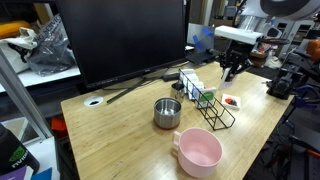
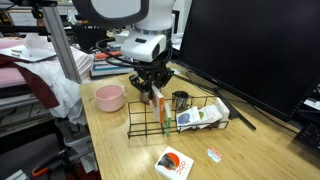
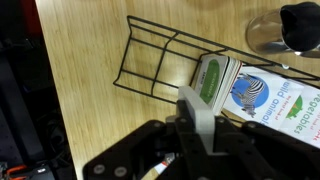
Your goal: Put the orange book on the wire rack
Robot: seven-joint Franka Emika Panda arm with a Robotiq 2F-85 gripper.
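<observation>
Orange book (image 2: 158, 110) hangs pinched in the tool (image 2: 156, 98) over wire rack (image 2: 142, 122).

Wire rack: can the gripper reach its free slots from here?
Probably yes. The gripper, apparently holding the orange book, hangs over the empty end of the wire rack. The green book lies right beside the gripper, and nothing shows between the gripper and the slots.

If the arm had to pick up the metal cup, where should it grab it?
Probably the rim of the metal cup, coming straight down from above. It stands upright with its mouth open, so one finger could go inside and one outside the thin wall.
</observation>
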